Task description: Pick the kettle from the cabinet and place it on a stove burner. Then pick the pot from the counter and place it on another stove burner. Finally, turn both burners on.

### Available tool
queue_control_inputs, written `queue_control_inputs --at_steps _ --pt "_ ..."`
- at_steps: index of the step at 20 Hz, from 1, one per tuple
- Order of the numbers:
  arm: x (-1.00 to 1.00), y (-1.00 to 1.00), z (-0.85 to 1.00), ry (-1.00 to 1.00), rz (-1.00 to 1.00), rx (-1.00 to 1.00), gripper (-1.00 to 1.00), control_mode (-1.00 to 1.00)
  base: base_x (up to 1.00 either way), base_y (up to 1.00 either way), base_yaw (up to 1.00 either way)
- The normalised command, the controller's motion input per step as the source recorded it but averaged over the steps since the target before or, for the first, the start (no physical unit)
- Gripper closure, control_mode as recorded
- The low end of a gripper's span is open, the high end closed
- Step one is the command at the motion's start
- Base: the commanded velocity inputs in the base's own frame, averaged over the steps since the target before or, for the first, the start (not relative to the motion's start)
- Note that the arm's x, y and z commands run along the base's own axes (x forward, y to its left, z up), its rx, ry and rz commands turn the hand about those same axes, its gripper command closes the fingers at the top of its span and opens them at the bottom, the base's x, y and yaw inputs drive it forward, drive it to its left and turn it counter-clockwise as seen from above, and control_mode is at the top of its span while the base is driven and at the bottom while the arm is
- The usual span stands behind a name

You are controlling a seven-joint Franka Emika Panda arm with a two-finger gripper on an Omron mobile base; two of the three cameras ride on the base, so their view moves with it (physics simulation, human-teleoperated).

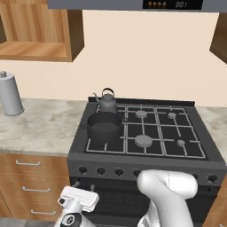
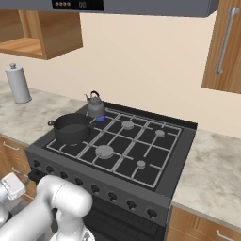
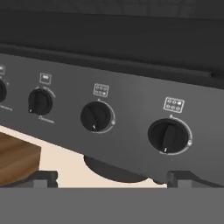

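We see the kettle (image 1: pixel 107 102) already on the back-left burner and the pot (image 1: pixel 104 126) on the front-left burner just in front of it, the two near or touching; a small blue flame (image 2: pixel 100 118) shows at the kettle's base in the right base view, so we judge one burner is lit and the pot's burner is what's left.

The tool (image 3: pixel 112 181) sits low in front of the stove (image 1: pixel 195 133), below the worktop (image 1: pixel 40 124) edge, pointing at the knob panel. In the hand view the panel runs tilted, with three full knobs in a row: left knob (image 3: pixel 40 101), middle knob (image 3: pixel 96 117), right knob (image 3: pixel 168 136), plus a sliver of a fourth at the left edge. The middle knob lies just above the gap between the fingertips (image 3: pixel 43 178), slightly left of centre; the right knob is over the right tip. The knobs' grip bars run roughly upright to slightly slanted in this view. Which knob serves the pot's burner we cannot tell; the icons are too small.

The tool is spread wide, holding nothing, touching nothing. We judge the next move is straight forward onto a knob, jaws either side of its bar.

The cabinet (image 1: pixel 40 33) stands open and bare, well apart up left.
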Motion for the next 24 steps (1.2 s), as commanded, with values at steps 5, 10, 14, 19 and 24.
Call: queue_control_inputs --at_steps 5,10,14,19,24 --pt "0.38 0.00 0.03 0.00 0.00 0.03 -1.00 -1.00 0.00 0.00 0.00" --pt "0.33 0.01 0.00 0.00 0.00 0.00 -1.00 -1.00 0.00 0.00 0.00" --pt "0.37 0.00 0.00 0.00 0.00 0.00 -1.00 -1.00 0.00 0.00 0.00" --pt "0.37 0.08 -0.02 0.00 0.00 0.00 -1.00 -1.00 0.00 0.00 0.00" --pt "0.25 0.15 -0.13 0.00 0.00 0.00 -1.00 -1.00 0.00 0.00 0.00"
